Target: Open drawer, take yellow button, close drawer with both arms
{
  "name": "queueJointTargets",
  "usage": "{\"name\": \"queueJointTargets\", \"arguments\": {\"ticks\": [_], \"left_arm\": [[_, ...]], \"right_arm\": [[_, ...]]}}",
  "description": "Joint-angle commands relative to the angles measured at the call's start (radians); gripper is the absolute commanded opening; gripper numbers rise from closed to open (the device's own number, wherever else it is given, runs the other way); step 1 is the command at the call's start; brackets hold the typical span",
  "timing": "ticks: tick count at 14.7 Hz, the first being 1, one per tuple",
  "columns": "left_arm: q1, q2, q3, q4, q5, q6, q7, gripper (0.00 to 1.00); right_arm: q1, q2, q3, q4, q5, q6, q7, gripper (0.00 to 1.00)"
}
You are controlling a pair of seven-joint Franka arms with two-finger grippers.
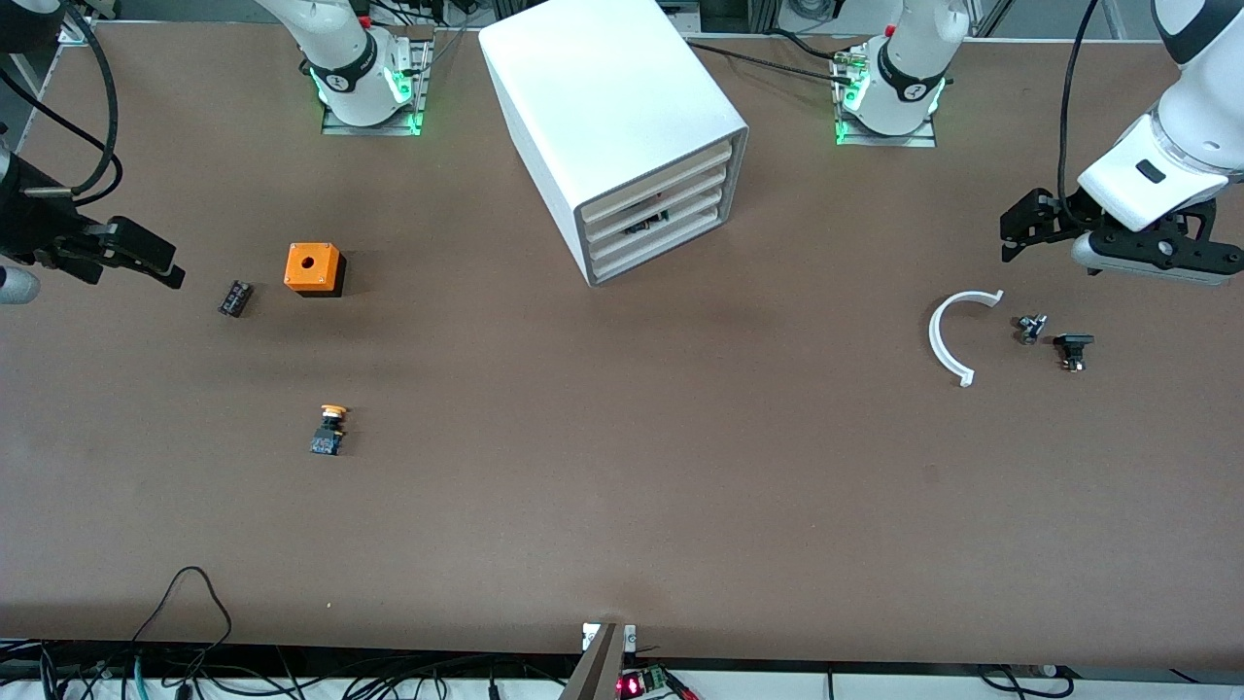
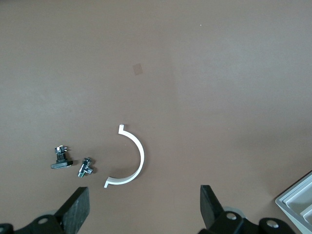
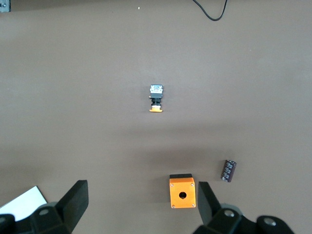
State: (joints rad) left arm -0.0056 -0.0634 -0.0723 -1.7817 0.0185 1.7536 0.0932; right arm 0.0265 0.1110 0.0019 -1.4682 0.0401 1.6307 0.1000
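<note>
Cutting off at the frame edges, both arms show only partly in the front view. Something dark sits inside the cabinet (image 1: 622,126) in the second slot, too small to make out. The left claw (image 1: 1016,233), at right edge of the front view, hangs over bare desk (image 1: 622,486) above the white curved clip (image 1: 948,335), wide open, holding nothing. The right claw (image 1: 160,267), at left edge, is over the desk near the small black cylinder (image 1: 235,297), spread wide and empty. The drawer (image 1: 656,175), uppermost of four, sits pushed in flush. The button (image 1: 330,431) lies on its side on the desk at lower left, orange cap, black body, blue base, nearer the camera than the orange cube (image 1: 314,268). Two small black-and-metal parts (image 1: 1052,340) lie beside the clip.
</note>
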Motion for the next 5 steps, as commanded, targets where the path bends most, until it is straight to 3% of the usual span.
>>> {"name": "queueJointTargets", "arguments": {"ticks": [1, 5], "left_arm": [[-0.001, 0.005, 0.003, 0.019, -0.009, -0.011, 0.022, 1.00], [-0.002, 0.005, 0.003, 0.021, -0.009, -0.019, 0.019, 1.00]], "right_arm": [[-0.005, 0.003, 0.007, 0.022, -0.011, -0.022, 0.001, 0.99], [-0.005, 0.003, 0.007, 0.022, -0.013, -0.022, 0.001, 0.99]]}}
